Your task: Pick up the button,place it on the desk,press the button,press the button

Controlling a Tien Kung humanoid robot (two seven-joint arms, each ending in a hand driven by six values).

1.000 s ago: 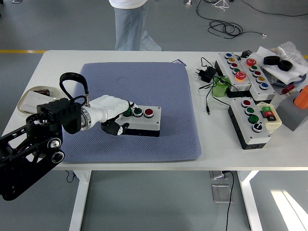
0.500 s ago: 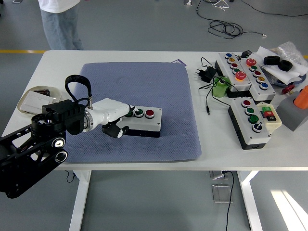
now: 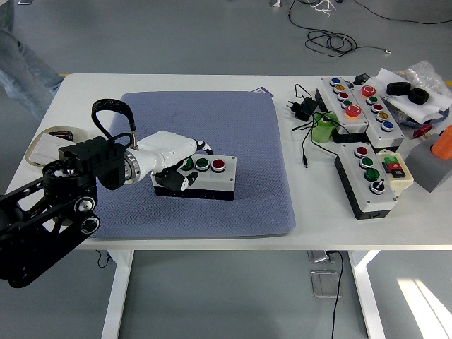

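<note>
A grey button box [image 3: 215, 181] with a black base lies on the blue mat [image 3: 212, 120], left of the table's middle. On its top I see two green buttons [image 3: 202, 164] and a red button [image 3: 218, 165]. My left hand [image 3: 176, 164], white with black pads, lies over the box's left end. Its fingers are curled down onto the top there and leave the leftmost button in sight. Its thumb is over the box's top, in front of the buttons. The box rests flat on the mat. My right arm is out of view.
Three more grey button boxes [image 3: 369, 182] [image 3: 353, 106] and a small cream one lie at the right, with a green cup [image 3: 324, 129], a black plug with cable [image 3: 304, 107] and an orange object [image 3: 443, 141]. A small tray [image 3: 44, 146] sits at the left edge. A person's leg [image 3: 25, 53] shows at the top left.
My left hand has moved up and to the right, from the box's front left corner onto its left end. The person at the far side has walked to the left.
</note>
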